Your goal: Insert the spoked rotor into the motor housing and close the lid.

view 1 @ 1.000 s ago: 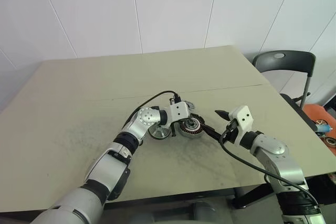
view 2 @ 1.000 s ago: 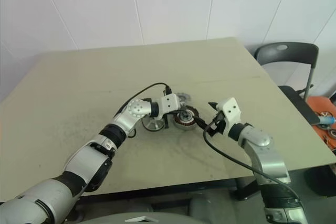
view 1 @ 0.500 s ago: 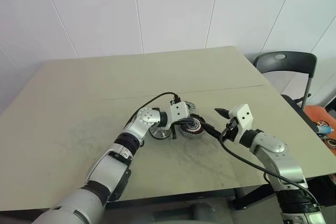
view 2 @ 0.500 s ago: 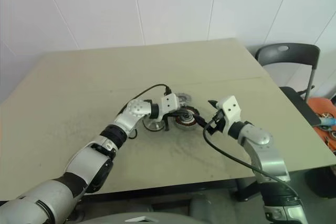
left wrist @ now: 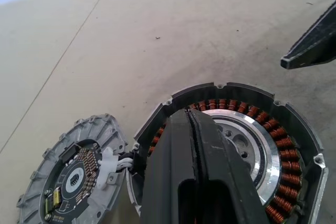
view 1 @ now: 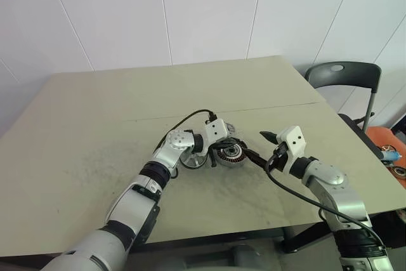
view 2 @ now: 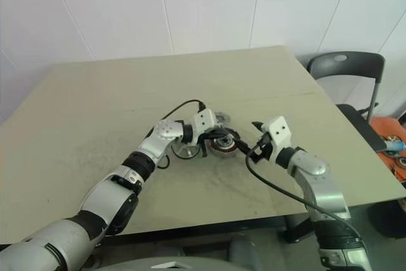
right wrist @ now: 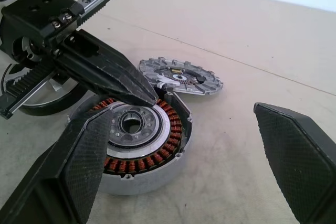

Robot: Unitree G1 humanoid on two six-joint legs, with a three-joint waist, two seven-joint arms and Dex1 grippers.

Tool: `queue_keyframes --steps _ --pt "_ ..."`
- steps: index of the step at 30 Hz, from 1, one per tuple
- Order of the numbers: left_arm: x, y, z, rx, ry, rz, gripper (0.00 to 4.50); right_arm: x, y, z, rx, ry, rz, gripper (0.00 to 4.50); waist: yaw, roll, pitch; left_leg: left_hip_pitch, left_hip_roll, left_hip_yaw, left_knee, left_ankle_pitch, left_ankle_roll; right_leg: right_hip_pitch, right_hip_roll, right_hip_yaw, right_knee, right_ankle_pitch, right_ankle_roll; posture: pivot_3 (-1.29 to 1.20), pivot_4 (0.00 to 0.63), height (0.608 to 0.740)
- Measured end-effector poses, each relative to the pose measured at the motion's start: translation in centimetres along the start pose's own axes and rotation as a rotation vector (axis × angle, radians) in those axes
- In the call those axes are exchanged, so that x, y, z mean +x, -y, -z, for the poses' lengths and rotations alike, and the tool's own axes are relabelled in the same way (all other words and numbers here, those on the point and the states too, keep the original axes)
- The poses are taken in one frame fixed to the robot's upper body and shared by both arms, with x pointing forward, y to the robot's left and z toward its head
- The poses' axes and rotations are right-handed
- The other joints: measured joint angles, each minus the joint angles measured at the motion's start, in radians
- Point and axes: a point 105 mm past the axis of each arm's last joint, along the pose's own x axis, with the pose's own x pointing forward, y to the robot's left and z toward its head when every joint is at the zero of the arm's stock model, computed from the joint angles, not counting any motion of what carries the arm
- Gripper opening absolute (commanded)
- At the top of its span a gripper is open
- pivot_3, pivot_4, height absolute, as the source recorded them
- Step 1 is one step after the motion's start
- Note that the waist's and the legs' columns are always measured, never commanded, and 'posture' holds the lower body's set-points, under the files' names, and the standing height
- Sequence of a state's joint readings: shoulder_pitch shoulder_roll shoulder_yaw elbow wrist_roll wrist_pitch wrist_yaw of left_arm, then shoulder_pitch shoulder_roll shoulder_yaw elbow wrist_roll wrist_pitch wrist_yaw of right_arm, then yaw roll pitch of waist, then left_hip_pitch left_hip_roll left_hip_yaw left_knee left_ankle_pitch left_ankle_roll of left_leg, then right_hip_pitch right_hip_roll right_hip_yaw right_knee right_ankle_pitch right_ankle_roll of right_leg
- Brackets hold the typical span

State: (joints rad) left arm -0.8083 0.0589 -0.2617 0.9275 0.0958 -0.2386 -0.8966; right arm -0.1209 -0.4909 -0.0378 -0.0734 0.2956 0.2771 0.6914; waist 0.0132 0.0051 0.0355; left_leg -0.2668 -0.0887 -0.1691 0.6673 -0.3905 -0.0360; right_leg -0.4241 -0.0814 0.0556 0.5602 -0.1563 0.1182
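Note:
The motor housing, a round puck with copper windings inside a silver rim, lies on the table. My left gripper is shut, and its tips rest over the housing's windings at the far rim. The right gripper stands open at the housing's right side, one finger alongside the puck and the other finger well clear. The lid, a grey slotted cap, lies just behind the housing. The spoked rotor with its dark rim lies to the housing's left, partly hidden by my left wrist.
A dark chair stands past the table's right edge, with an orange object below it. A black cable loops over the left wrist. A thin seam crosses the tabletop.
The left gripper has rolled a little over the housing without shifting place. The right gripper and the parts have not moved.

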Motion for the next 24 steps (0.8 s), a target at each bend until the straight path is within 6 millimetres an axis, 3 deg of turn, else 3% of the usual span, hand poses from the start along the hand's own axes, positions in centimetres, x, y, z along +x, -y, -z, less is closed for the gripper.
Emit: queue_keyframes --steps 12,24 --pt "-0.2 0.4 1.3 0.027 -0.055 -0.002 0.05 0.0 0.0 0.0 -0.003 0.0 0.002 4.5 0.0 0.0 0.0 0.0 0.0 0.0 0.0 0.0 0.0 0.0 0.0 0.0 0.0 0.0 0.0 0.0 0.0 0.74" --pt "0.3 0.5 1.0 0.031 -0.037 -0.03 0.05 0.2 0.0 -0.1 -0.004 0.003 0.005 4.5 0.002 0.0 0.0 0.0 0.0 0.0 0.0 0.0 0.0 0.0 0.0 0.0 0.0 0.0 0.0 0.0 0.0 0.74"
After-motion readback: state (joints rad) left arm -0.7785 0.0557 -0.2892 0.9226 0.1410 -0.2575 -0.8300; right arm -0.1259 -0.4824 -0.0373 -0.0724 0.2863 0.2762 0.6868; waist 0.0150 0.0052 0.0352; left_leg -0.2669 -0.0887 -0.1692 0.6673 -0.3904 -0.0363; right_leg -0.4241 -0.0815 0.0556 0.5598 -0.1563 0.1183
